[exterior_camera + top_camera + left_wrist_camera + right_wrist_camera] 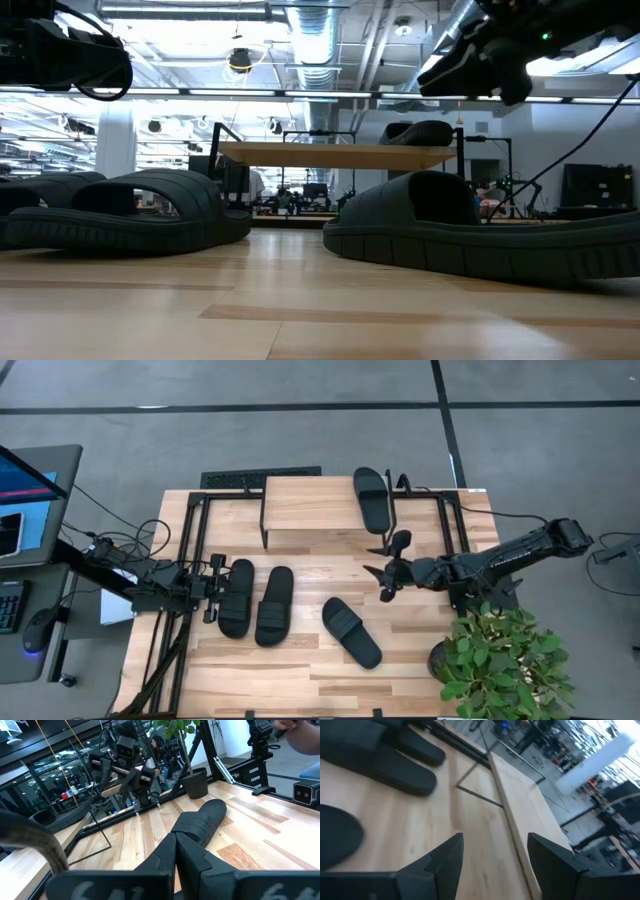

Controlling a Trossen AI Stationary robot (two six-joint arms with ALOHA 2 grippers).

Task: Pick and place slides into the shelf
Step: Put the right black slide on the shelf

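Note:
Three black slides lie sole-down on the table: one (236, 597) beside my left gripper, one (275, 605) next to it, and one (351, 632) slanted nearer the plant. A fourth slide (372, 498) lies on the right end of the shelf (305, 510), which stands on thin black legs at the far side. My left gripper (213, 592) is shut and hovers just left of the leftmost slide, raised off the table (175, 851). My right gripper (383, 568) is open and hovers in front of the shelf's right end (495, 857), holding nothing.
A potted plant (500, 660) stands at the table's near right corner. Black frame rails (190, 550) run along both sides of the table. A keyboard (260, 478) sits behind the shelf. Bare wood (300, 680) lies along the near edge.

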